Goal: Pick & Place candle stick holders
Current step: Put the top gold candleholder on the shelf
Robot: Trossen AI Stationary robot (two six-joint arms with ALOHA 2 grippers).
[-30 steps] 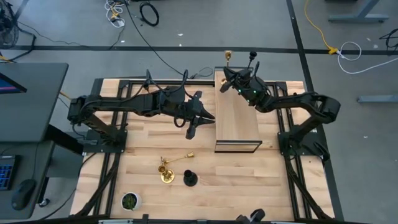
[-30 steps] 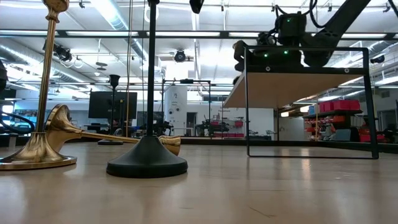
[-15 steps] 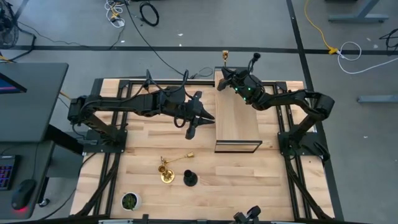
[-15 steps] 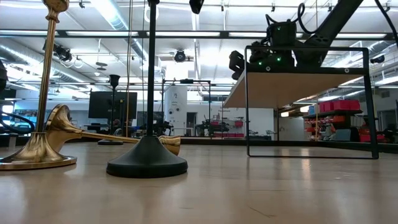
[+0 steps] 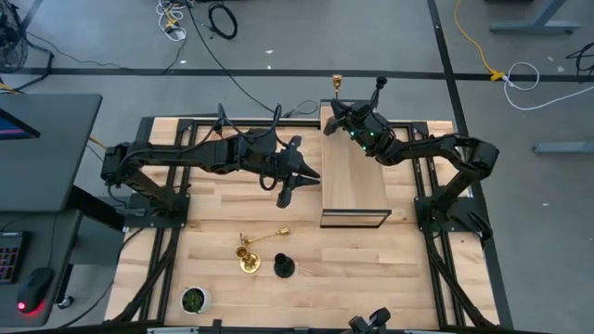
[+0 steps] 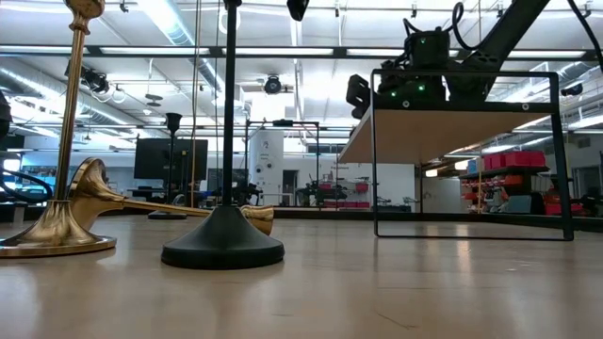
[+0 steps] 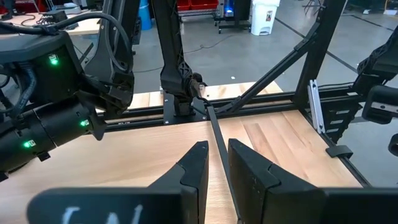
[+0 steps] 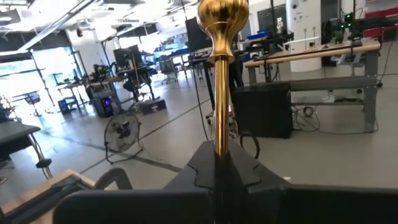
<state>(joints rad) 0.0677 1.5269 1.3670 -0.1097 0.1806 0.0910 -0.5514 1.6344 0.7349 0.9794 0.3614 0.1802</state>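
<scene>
My right gripper (image 5: 336,115) is over the far end of the wooden shelf (image 5: 353,176) and is shut on a gold candlestick (image 5: 338,85), whose stem and ball-shaped top show in the right wrist view (image 8: 221,37). My left gripper (image 5: 287,192) hovers left of the shelf, slightly open and empty. On the table's near part, one gold candlestick (image 5: 247,261) stands, a second gold one (image 5: 266,236) lies on its side, and a black one (image 5: 283,266) stands on its base. My right gripper pinches the gold candlestick's stem (image 8: 219,134) between its two fingers, which lie across it. The candlestick stands upright above the fingers. The gripper hides its base, so I cannot tell whether it rests on the shelf. My left gripper holds nothing between its two fingers. It is clear of the table.
The shelf is a wooden board on a black metal frame (image 6: 556,151), raised above the table at centre right. A small green plant pot (image 5: 193,299) sits at the near left corner. Bare wood lies between the shelf and the near candlesticks.
My right gripper has moved a little toward the far left end of the shelf with the gold candlestick, which stays upright, and has then kept still.
</scene>
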